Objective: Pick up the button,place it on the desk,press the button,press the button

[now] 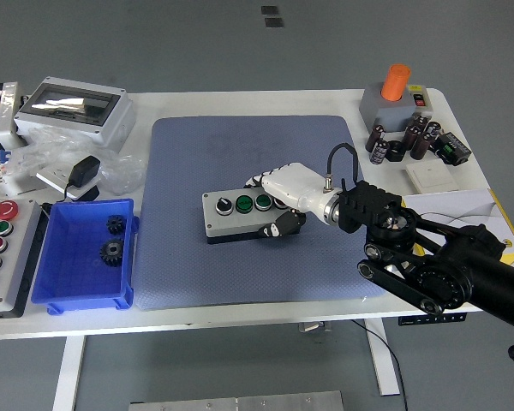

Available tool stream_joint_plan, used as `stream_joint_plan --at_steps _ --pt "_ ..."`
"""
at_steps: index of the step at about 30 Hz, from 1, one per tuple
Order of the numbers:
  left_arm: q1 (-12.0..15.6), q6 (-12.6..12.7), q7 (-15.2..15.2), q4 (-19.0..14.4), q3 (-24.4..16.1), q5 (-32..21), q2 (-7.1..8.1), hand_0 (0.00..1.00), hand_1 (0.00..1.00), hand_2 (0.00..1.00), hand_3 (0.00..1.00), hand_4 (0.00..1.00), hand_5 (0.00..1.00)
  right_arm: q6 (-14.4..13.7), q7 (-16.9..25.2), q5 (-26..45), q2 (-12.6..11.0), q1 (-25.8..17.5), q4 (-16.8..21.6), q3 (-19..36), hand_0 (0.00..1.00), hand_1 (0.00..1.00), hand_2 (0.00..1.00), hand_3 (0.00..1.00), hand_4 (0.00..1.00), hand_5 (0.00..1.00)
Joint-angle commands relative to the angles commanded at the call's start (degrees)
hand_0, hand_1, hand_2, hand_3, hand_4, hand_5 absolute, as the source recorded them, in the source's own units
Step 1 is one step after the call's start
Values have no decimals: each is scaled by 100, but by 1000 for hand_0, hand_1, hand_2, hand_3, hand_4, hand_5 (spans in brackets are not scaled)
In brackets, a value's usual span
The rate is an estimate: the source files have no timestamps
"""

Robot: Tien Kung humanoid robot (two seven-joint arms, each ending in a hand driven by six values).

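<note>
One white robot hand [284, 199] clamping the right end of a grey rectangular push-button box [240, 215], resting it flat mid blue mat [188, 154], steadying for pressing.

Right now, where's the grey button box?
Head view: the grey button box sits mid-mat on the blue mat, its right end gripped by the right hand.

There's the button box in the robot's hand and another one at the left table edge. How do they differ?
The held button box lies on the blue mat, clasped at its right end by the right hand; the edge button box sits untouched on the bare table. The held one runs sideways with a selector knob and green buttons, the edge one runs front to back with red, green, yellow and blue. Both are grey.
</note>
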Motion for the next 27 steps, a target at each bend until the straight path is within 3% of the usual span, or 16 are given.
stream_joint_plan --at_steps 3,4,9,10,27 --pt "1 -1 -3 0 0 0 -2 733 734 651 798 656 182 46 -103 138 -44 -21 102 6 712 765 797 861 870 362" --pt "1 -1 -3 0 1 -1 -2 733 736 650 800 656 180 58 -136 183 -55 -26 135 5 682 755 799 860 921 420" --pt "-2 -1 -6 0 1 2 -5 733 736 650 800 656 180 107 -252 307 -55 -44 211 8 682 755 799 860 921 420" --pt "-2 -1 -7 0 3 0 -5 733 735 651 798 655 180 116 -266 318 -53 -46 212 7 662 743 797 867 960 478" --pt "-4 -15 -19 0 -13 2 -17 732 735 644 790 647 173 288 -430 327 -80 -81 309 175 658 753 827 890 998 554"
